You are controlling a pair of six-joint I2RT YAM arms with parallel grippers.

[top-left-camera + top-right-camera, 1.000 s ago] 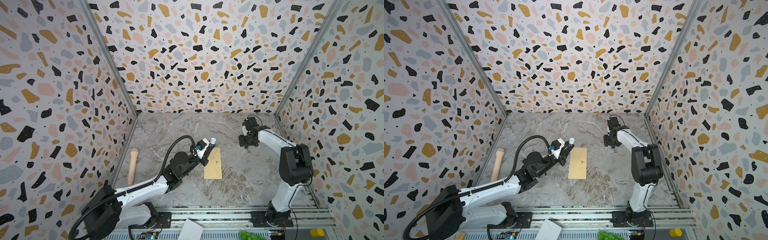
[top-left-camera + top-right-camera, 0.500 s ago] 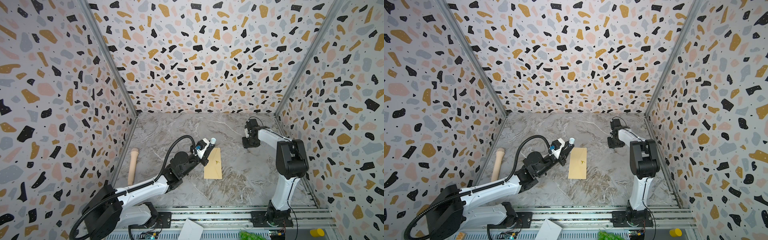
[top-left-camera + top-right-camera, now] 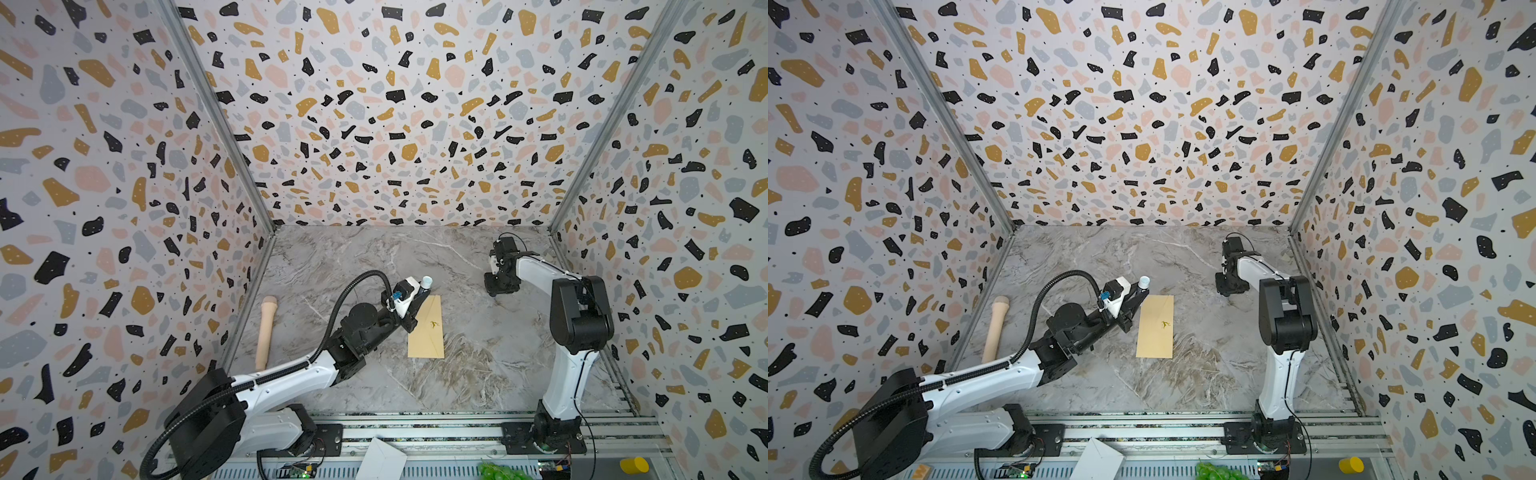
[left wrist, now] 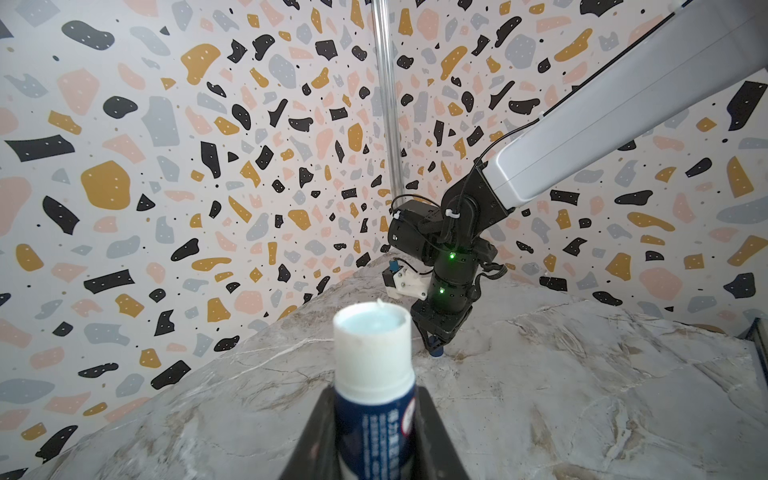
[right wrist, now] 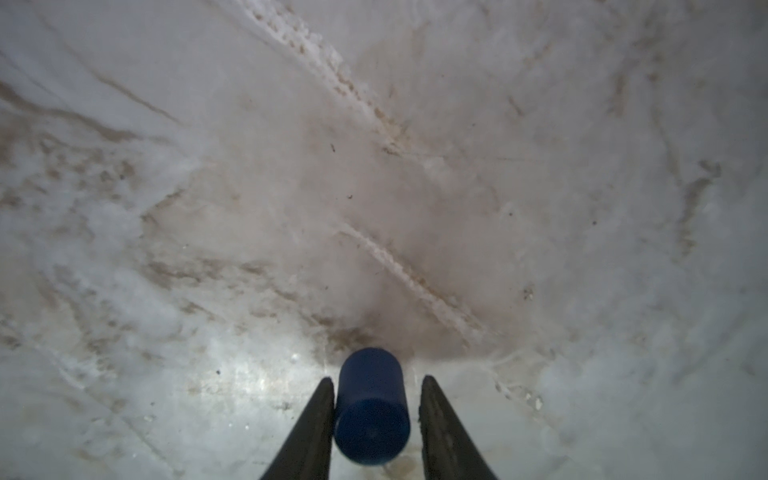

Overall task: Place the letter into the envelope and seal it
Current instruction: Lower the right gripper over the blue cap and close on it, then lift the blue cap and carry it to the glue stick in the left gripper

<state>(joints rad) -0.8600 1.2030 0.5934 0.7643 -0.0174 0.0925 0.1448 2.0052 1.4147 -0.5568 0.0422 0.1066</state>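
Pinched tight in the left gripper (image 4: 374, 395): an open glue stick (image 4: 374, 361), sticky end poking out. Set a little apart on the right gripper (image 5: 378, 380): two fingers (image 5: 316, 419) on either side of a small blue cap (image 5: 372, 411) resting on the surface (image 3: 478, 365), one touching it, one with a thin gap, so no real hold yet. Farther out, lying flat near the middle of the surface: the envelope (image 3: 426, 340). Left gripper right by its back left corner, right gripper well apart. Long way running from front edge to back edge. Flap down, with its yellow tip seeming to point toward the right edge. No letter to see, so likely tucked inside. Closer for the left arm.
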